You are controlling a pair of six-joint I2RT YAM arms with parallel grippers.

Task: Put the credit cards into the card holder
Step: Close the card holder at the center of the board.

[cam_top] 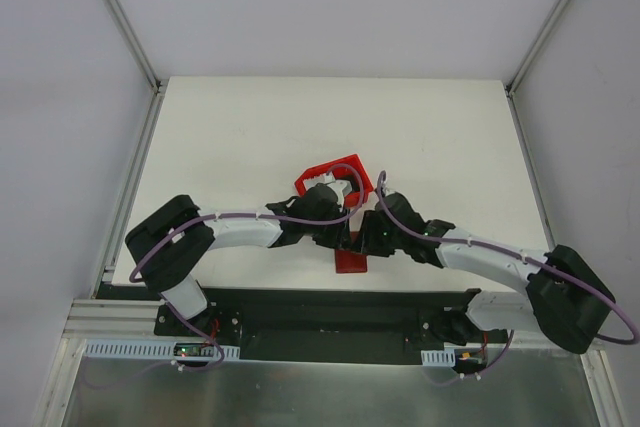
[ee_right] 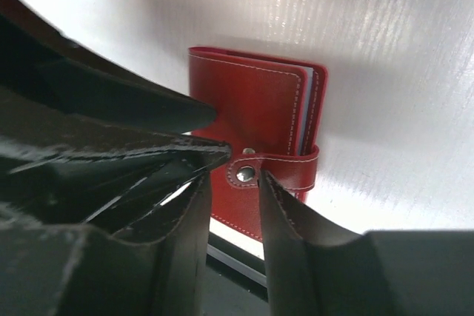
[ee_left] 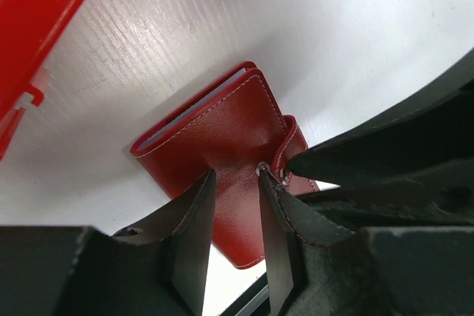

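Left gripper [ee_left: 233, 177]: nearest my lens; fingers a narrow gap apart, tips down on the card holder [ee_left: 222, 131], one tip at its snap tab [ee_left: 285, 138]. I see nothing clamped.
Right gripper [ee_right: 233, 177]: narrowly parted, the snap tab between the tips. I cannot tell whether it grips.
Card holder: closed, flat at the table's near edge between both grippers, just near of the red bin [cam_top: 312, 175].
Surface: white table [cam_top: 250, 127], faintly grained, with pale walls around it.
Material: red stitched leather, pale edges inside.
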